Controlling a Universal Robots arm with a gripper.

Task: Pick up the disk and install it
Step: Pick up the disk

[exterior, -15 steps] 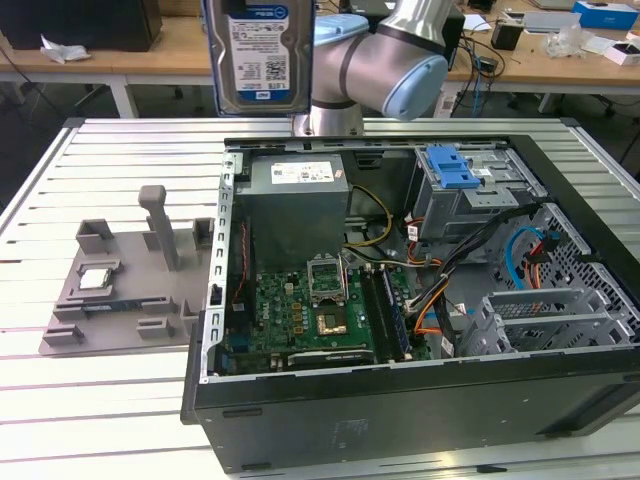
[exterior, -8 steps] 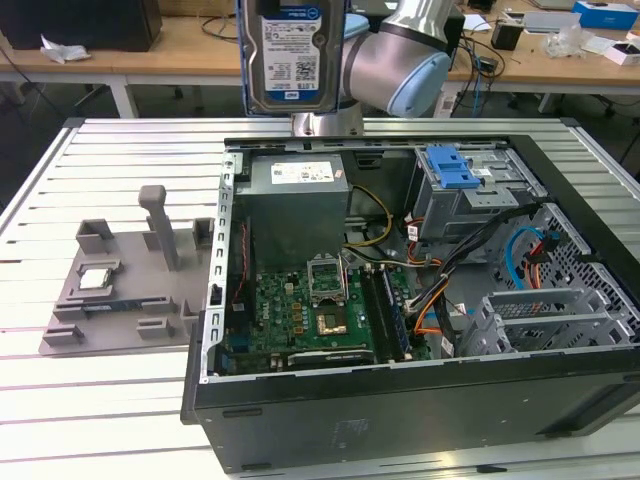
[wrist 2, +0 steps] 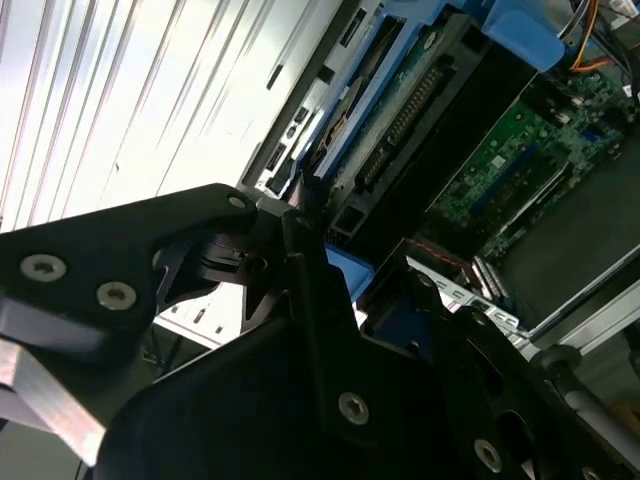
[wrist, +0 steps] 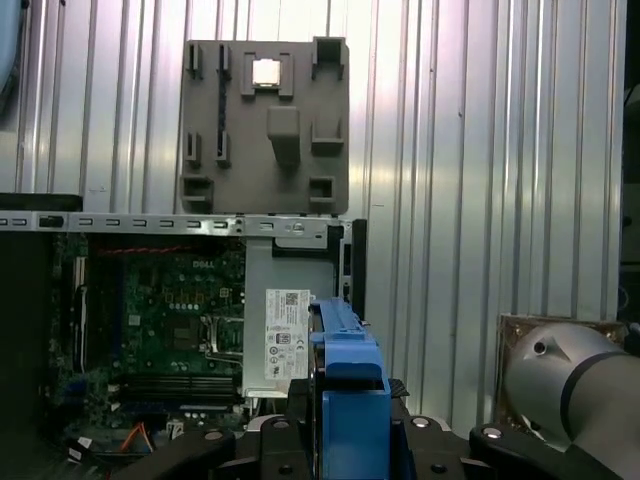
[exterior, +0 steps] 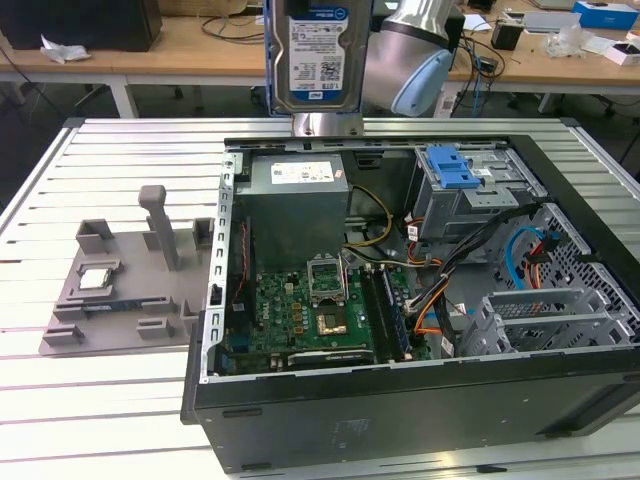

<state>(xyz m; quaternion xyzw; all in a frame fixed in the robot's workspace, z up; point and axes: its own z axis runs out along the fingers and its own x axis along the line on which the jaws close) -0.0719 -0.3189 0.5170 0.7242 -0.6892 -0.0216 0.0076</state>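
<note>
The disk [exterior: 316,55] is off the table and held upright in the gripper, its labelled face turned to the exterior view. It hangs above the far rim of the open computer case [exterior: 400,410], over the end where the power supply [exterior: 296,200] sits, and appears clear of the chassis. In the first wrist view the disk [wrist: 352,385] shows edge-on, its blue rail towards the camera, with the power supply [wrist: 287,335] and motherboard [wrist: 170,310] beyond it. The case lies on its side on a slatted aluminium table [exterior: 60,400], interior exposed: motherboard [exterior: 310,310], bundled cables [exterior: 450,300] and a blue latch [exterior: 452,165] on the drive cage. Beside the case, towards the exterior view's left, rests a grey fixture tray [exterior: 120,290] carrying a small square processor chip [exterior: 97,278]; the tray is well apart from the disk. Wooden benches [exterior: 180,45] with assorted equipment stand behind the table. The arm [exterior: 415,55] comes down from behind the disk. The gripper [wrist: 350,428] has its black fingers [wrist: 275,435] set on either side of the blue rail and closed against it, so the disk is clamped between them. In the second wrist view the disk's connector edge [wrist 2: 400,110] extends away from the black gripper body [wrist 2: 300,380], with the motherboard [wrist 2: 520,150] past it.
</note>
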